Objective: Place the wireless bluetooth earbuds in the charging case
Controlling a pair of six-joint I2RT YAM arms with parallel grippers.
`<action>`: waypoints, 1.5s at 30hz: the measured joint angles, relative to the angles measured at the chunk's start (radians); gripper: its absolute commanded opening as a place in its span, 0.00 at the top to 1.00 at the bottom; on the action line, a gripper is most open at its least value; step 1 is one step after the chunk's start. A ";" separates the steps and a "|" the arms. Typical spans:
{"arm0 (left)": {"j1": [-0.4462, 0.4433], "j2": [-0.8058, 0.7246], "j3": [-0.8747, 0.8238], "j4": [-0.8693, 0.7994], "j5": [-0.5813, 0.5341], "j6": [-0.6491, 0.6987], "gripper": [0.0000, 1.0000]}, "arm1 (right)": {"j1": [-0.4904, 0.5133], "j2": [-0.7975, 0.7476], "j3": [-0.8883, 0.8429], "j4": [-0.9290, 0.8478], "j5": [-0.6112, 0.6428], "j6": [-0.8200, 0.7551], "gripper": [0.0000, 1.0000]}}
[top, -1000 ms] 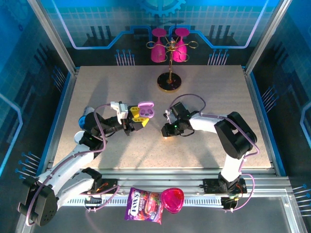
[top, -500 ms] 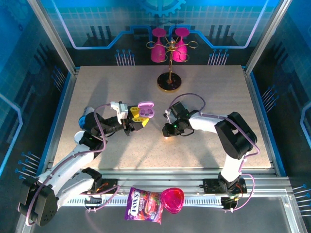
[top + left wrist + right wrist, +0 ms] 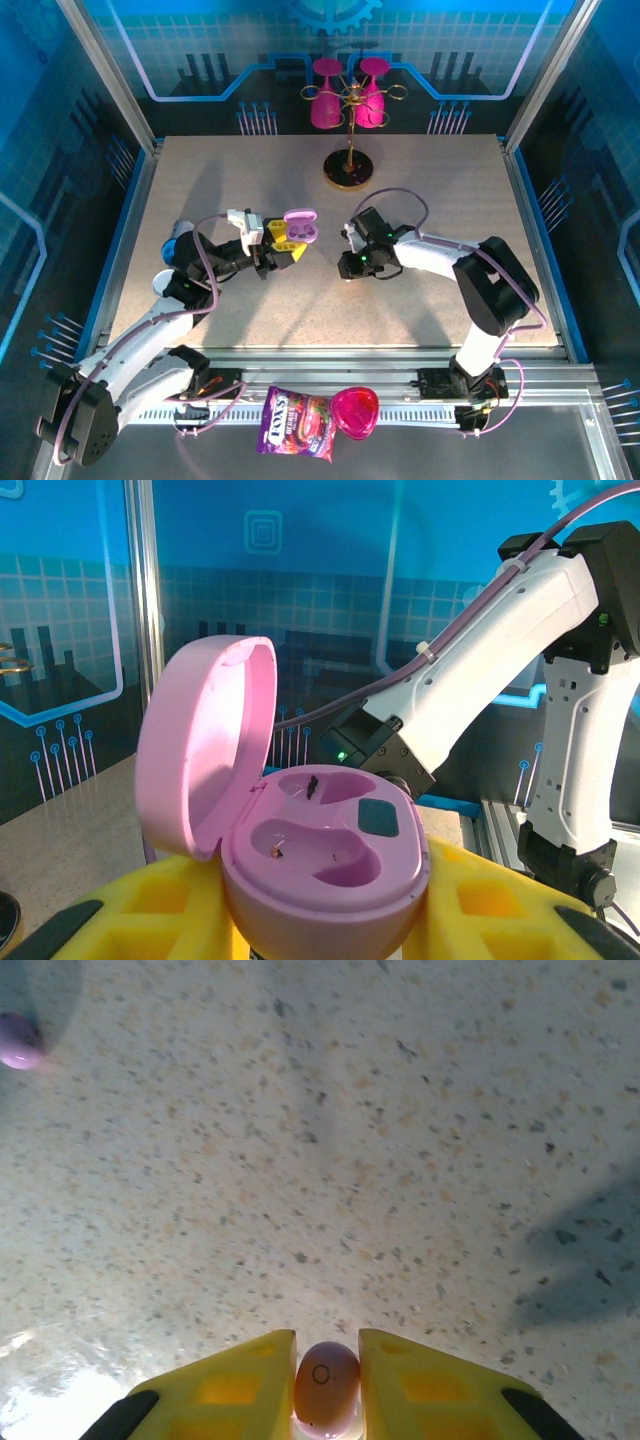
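Between right gripper fingers: lilac bud, pinched, jaws nearly closed on it, low over table. Second bud lies well ahead-left of it. Left gripper clamped on open case; both wells empty. No bud seated yet; both remain.

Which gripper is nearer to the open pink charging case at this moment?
Left. The left gripper clamps the charging case between its fingers, lid up. The right gripper is apart, off to the case's right, pinching an earbud.
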 measured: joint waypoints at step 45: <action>0.000 0.001 0.000 0.001 -0.001 0.000 0.72 | 0.066 0.017 0.116 -0.204 0.205 -0.031 0.79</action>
